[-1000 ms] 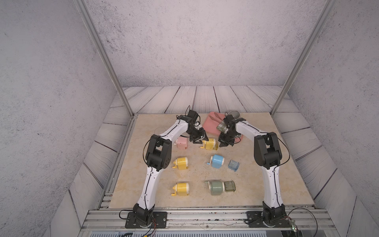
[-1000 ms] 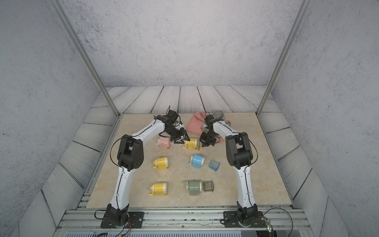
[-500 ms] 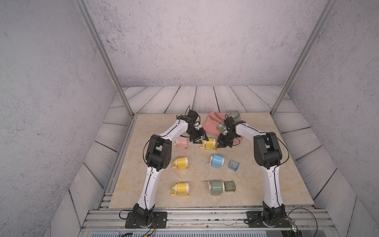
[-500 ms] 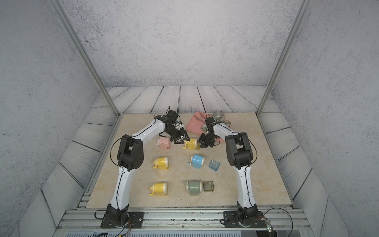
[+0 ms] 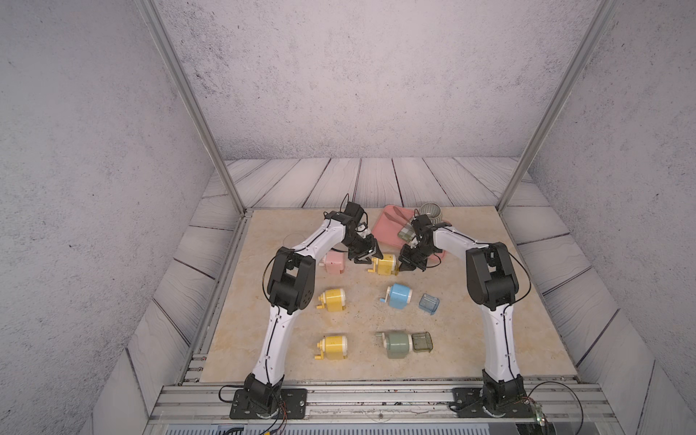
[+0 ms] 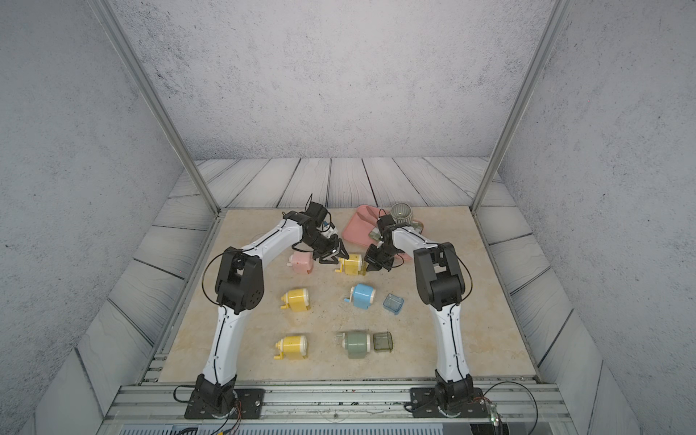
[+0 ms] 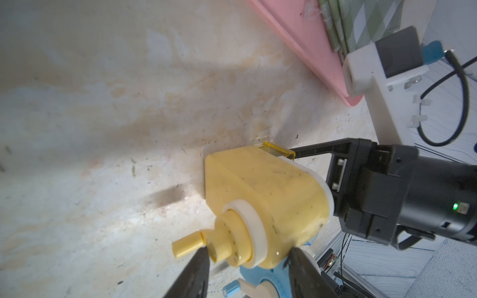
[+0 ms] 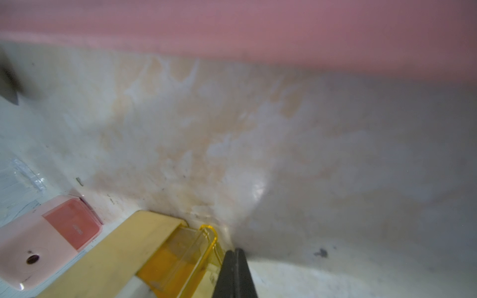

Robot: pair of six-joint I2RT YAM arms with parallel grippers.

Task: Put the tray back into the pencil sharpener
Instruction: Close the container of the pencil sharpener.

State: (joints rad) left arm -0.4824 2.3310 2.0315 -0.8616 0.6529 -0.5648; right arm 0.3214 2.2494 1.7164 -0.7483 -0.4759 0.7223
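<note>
Tray [image 8: 191, 255], clear yellow: partly inside yellow pencil sharpener [image 7: 263, 185], outer end touching right hand [image 8: 235, 254], which is fully closed, empty. Opposite, left hand [image 7: 247, 254], partly open, clamps sharpener's crank end. Pink sharpener [image 8: 38, 245] nearby on counter [image 8: 232, 129].

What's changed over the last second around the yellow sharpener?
The right gripper slid a little closer to the yellow sharpener, jaws shut, its tip now against the yellow tray that sticks partly out. Nothing taken or released. The left gripper kept its hold on the sharpener's crank end; the other sharpeners have not moved.
</note>
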